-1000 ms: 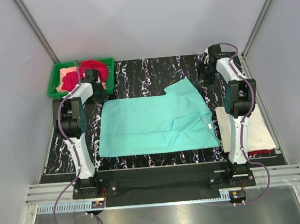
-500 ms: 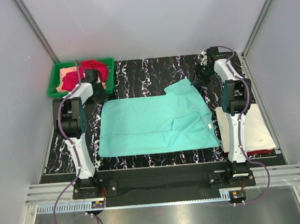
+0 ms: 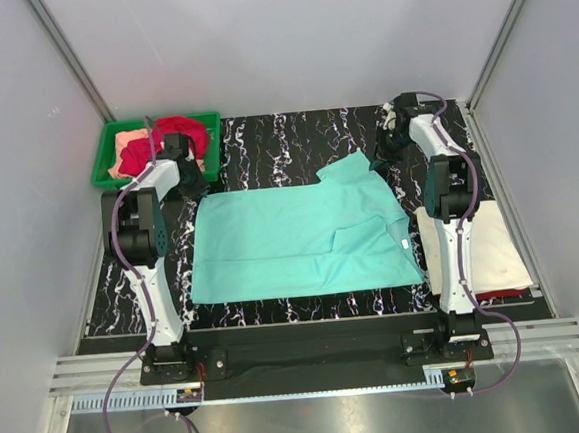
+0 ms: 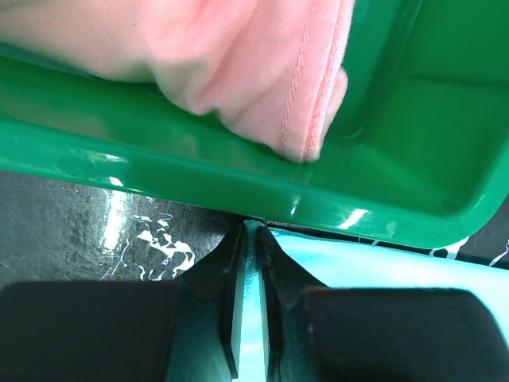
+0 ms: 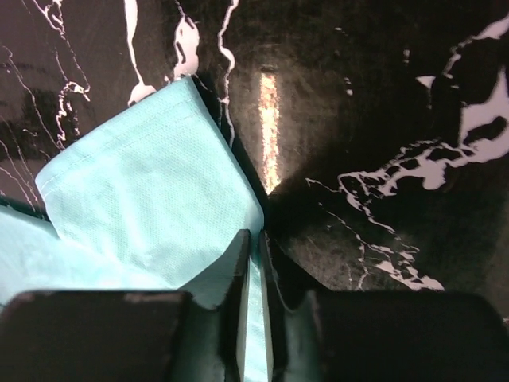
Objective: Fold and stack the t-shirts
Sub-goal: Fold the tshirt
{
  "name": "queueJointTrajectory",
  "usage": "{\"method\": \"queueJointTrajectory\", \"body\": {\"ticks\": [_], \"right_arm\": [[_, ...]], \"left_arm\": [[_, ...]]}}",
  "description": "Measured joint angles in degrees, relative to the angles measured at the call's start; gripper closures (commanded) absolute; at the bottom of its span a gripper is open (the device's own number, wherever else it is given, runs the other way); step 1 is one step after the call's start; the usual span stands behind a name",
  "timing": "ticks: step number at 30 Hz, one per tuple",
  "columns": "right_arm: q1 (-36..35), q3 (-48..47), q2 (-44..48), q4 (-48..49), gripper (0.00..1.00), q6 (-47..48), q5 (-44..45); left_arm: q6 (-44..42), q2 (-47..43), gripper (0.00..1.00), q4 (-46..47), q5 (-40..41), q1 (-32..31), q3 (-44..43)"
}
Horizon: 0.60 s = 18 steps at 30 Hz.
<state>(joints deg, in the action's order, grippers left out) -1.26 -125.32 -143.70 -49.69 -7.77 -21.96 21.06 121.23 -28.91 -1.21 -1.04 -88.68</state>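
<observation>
Top external view: the mint-teal t-shirt [image 3: 291, 241] lies flat mid-bench, long axis left to right, near hem toward the arm bases. At near right, a folded cream-white t-shirt [image 3: 493, 251] lies just beside it. Each arm reaches to one far corner. The left end effector [image 4: 250, 236] is closed on teal cloth at the far-left corner; the right end effector [image 5: 252, 239] is pinched on the far-right sleeve. Judgement: the coming fold draws this far edge toward the near hem, across the short axis. Bare bench [image 3: 283, 137] lies beyond. The green tray [image 4: 238, 183], holding a peach t-shirt [image 4: 238, 64], stands just past the left fingers, limiting clearance there.
</observation>
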Motion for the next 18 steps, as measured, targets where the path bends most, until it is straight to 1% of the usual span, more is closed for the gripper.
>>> {"method": "queueJointTrajectory", "body": {"ticks": [1,4,9,14,16,18], "right_arm": [[-0.15,-0.63,-0.48,-0.39,0.92,-0.11,-0.13],[-0.63,-2.43,-1.51,-1.22,1.0,-0.26,-0.04],[-1.11,-2.97,-1.6,-1.33,1.0,-1.7,1.18],[-1.14,-2.78,-0.46,-1.66,1.0,-3.69,2.97],[-1.14,-1.7,1.49,-2.08,1.0,-4.52,3.48],[-1.14,1.27,4.98,-2.01,1.0,-5.35,3.45]], "left_arm": [[0.0,0.0,0.88,0.0,-0.04,0.0,0.0],[0.0,0.0,0.9,-0.04,-0.09,0.0,0.0],[0.07,0.0,1.0,-0.24,-0.17,0.0,-0.07],[-0.02,-0.63,1.0,-2.38,-0.7,0.0,-0.09],[-0.04,-1.2,1.0,-3.43,-0.92,0.0,0.04],[-0.07,-2.54,1.0,-4.02,-1.14,0.0,0.76]]}}
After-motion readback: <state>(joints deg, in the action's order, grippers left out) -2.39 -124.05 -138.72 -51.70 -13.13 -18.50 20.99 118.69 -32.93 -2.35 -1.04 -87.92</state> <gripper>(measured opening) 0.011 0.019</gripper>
